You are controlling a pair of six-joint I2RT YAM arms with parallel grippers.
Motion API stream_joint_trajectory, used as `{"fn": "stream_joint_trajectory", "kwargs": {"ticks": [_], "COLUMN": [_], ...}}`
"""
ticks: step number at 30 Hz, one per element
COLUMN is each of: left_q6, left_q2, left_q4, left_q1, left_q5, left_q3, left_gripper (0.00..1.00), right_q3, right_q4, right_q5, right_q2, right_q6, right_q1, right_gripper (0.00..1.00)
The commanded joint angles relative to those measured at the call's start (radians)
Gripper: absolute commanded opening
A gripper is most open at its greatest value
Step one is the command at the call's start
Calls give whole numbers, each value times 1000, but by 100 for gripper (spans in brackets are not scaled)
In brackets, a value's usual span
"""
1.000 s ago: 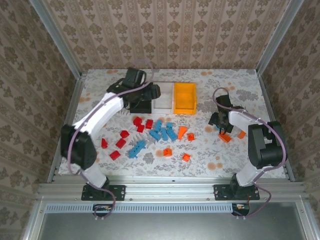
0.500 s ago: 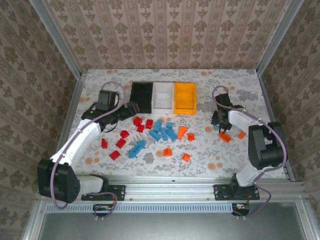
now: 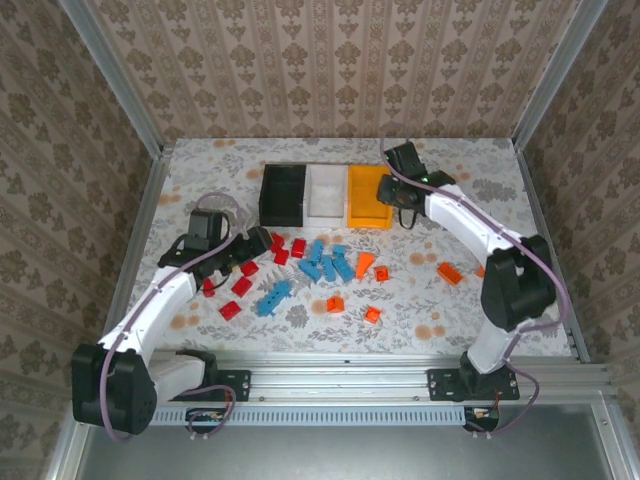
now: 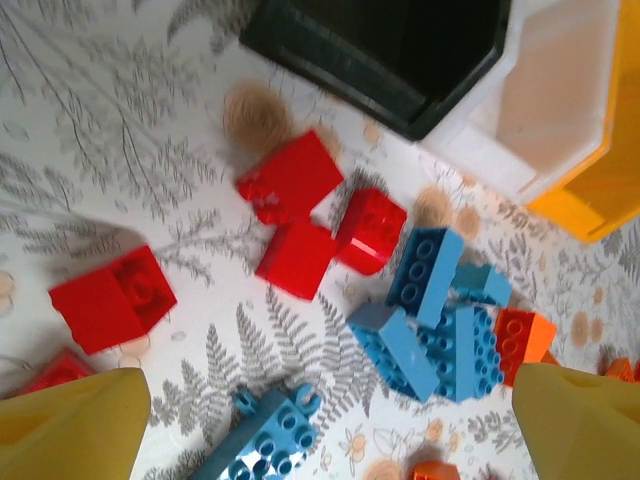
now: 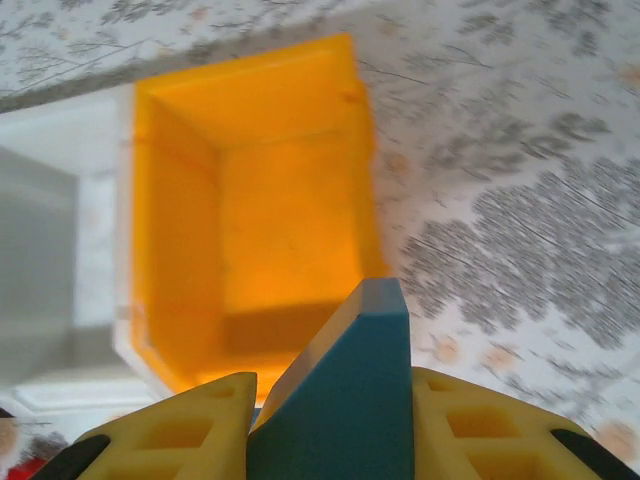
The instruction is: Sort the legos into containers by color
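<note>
**A:** Where do the bins stand?

**B:** In a row near the far edge of the bench (image 3: pixel 200 165), side against side. The black bin (image 3: pixel 283 172) is on the left, the white bin (image 3: pixel 327 170) in the middle and the orange bin (image 3: pixel 367 217) on the right.

**A:** And the right pincer?

**B:** The right pincer (image 5: pixel 345 435) is clenched on a blue brick (image 5: pixel 350 380), which stands up between its yellow fingers (image 5: pixel 180 430). It hangs at the orange bin's near right corner. I cannot tell whether the brick is over the rim or just outside it.

**A:** The left one?

**B:** The left pincer (image 4: pixel 325 430) is released, with its fingers spread wide and nothing between them. It hovers over the loose pile in the middle of the bench, on the pile's left side. Under it lie red bricks (image 4: pixel 290 180) and a huddle of blue bricks (image 4: pixel 430 320), some of them touching.

**A:** How is the pile laid out?

**B:** Red sits mostly on the left and blue in the centre. The orange bricks (image 3: pixel 365 265) are on the right and toward the near edge. Two stray orange pieces (image 3: pixel 449 272) lie well apart from the pile, toward the right edge.
</note>
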Motion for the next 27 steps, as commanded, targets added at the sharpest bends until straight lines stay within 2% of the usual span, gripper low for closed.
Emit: {"fn": "stream_joint_trajectory", "kwargs": {"ticks": [1, 5, 7, 9, 12, 13, 16, 19, 23, 27], "left_q6": [-18, -5, 7, 18, 50, 57, 67, 62, 51, 35], "left_q2": [-14, -36, -33, -22, 10, 21, 52, 78, 100, 132], "left_q4": [21, 17, 18, 26, 32, 30, 47, 64, 101, 154], "left_q1": [-9, -11, -10, -10, -24, -31, -51, -64, -100, -155], "left_q5": [52, 65, 75, 91, 121, 121, 121, 134, 144, 163], "left_q3": [-22, -36, -33, -25, 7, 19, 46, 61, 66, 58], "left_gripper": [95, 95, 95, 98, 100, 100, 100, 100, 100, 100], "right_q3": [115, 246, 270, 279, 247, 241, 228, 174, -86, -341], "right_q4": [-101, -153, -153, -153, -118, -115, -132, -199, -242, -261], "right_q5": [28, 25, 25, 24, 33, 37, 40, 98, 75, -6], "right_q2": [143, 263, 278, 270, 189, 163, 84, -17, -228, -393], "right_q6": [-54, -103, -111, -111, -128, -125, -123, -112, -5, 78], "right_q1": [-3, 4, 4, 7, 30, 34, 34, 16, -111, -366], "right_gripper": [36, 36, 40, 50, 71, 73, 74, 73, 75, 81]}}
